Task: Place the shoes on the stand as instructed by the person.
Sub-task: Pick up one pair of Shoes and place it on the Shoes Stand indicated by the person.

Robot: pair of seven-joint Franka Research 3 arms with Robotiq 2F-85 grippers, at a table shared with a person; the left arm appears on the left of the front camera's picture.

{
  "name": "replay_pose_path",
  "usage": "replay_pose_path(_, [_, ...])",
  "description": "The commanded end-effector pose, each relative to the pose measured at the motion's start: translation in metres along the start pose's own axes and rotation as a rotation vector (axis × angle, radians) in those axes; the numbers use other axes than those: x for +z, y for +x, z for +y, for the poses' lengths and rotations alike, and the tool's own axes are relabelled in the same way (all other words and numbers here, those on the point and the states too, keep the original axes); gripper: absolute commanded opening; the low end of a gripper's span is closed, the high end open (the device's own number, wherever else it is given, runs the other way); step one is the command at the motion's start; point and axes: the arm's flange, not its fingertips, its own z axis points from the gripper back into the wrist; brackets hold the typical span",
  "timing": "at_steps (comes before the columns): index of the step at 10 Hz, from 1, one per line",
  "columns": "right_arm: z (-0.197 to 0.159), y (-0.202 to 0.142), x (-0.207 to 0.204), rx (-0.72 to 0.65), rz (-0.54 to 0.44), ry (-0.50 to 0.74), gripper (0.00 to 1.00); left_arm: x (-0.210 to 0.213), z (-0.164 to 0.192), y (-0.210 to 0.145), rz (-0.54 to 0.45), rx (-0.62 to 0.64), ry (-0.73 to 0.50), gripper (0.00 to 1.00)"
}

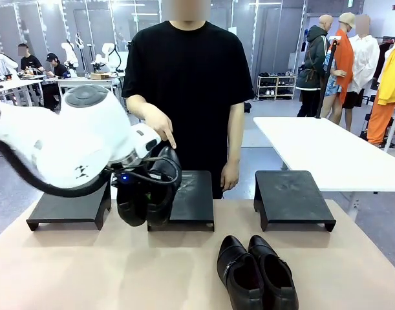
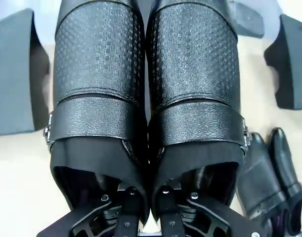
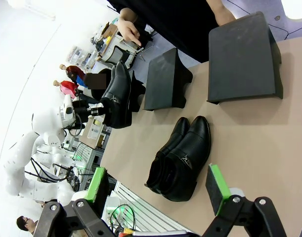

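Left tool [image 2: 146, 213] clamps the buckled pair [image 1: 147, 194] near the middle stand [image 1: 192, 201] where I see the person's hand [image 1: 160, 124] pointing; right tool [image 3: 157, 186] spread wide, other pair [image 1: 255, 271] waiting on the table [image 1: 87, 271].

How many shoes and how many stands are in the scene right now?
Shoes: 4, a held pair and a loose pair
Stands: 3, the left stand, middle stand and right stand
Total: 7
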Motion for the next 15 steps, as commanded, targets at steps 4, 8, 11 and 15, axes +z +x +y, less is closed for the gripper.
replay_pose_path(4, [0.000,0.000,0.001,0.012,-0.009,0.013,1.00,-0.048,-0.053,0.044,-0.015,0.032,0.017,0.08])
replay_pose_path(8, [0.000,0.000,0.001,0.012,-0.009,0.013,1.00,-0.076,-0.059,0.067,0.005,0.031,0.006,0.08])
replay_pose_path(11, [0.000,0.000,0.001,0.012,-0.009,0.013,1.00,-0.089,-0.065,0.077,0.001,0.010,0.011,0.08])
replay_pose_path(15, [0.000,0.000,0.001,0.012,-0.009,0.013,1.00,-0.108,-0.063,0.083,0.016,0.004,0.028,0.08])
